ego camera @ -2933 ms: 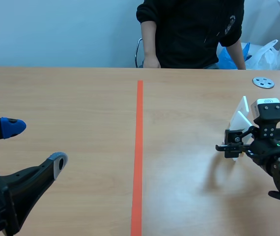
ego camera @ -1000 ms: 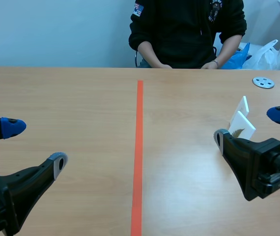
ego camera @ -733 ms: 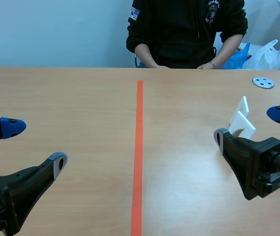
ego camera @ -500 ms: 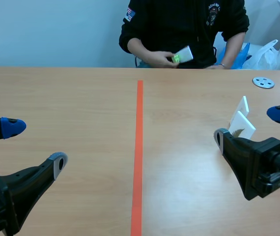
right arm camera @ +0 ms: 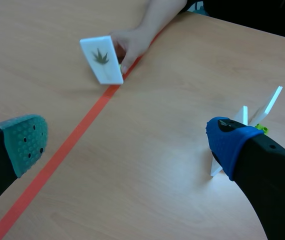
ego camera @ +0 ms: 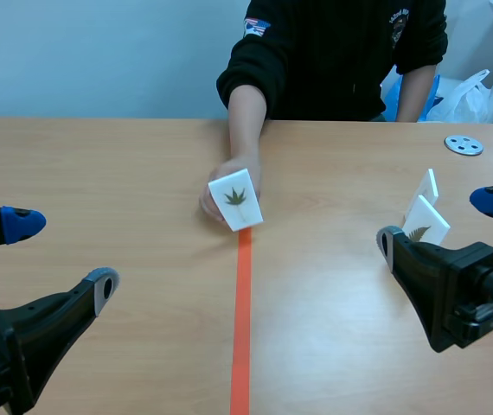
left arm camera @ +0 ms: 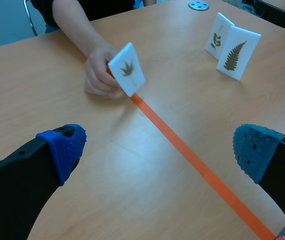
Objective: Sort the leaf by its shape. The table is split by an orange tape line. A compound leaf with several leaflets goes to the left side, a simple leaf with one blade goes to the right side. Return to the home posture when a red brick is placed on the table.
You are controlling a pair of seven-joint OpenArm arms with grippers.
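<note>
A person's hand (ego camera: 222, 192) holds a white card (ego camera: 236, 199) upright on the orange tape line (ego camera: 242, 328), toward the table's middle. The card shows a dark leaf with several pointed leaflets fanning out. The left wrist view shows the same card (left arm camera: 126, 76), far ahead of my left gripper (left arm camera: 160, 150). In the right wrist view the card (right arm camera: 102, 66) is also far ahead. My left gripper (ego camera: 63, 255) stands open low at the left, holding nothing. My right gripper (ego camera: 441, 223) stands open low at the right, also holding nothing.
Two white leaf cards (ego camera: 425, 223) (ego camera: 428, 185) stand on the right side, just beyond my right gripper; one shows a fern frond (left arm camera: 237, 52). A small metal disc (ego camera: 464, 144) lies at the far right. The person sits across the table.
The person's hand has brought a new leaf card from the far edge down onto the tape line. My right arm has left the two right-side cards and drawn back, open. The left arm is still.
</note>
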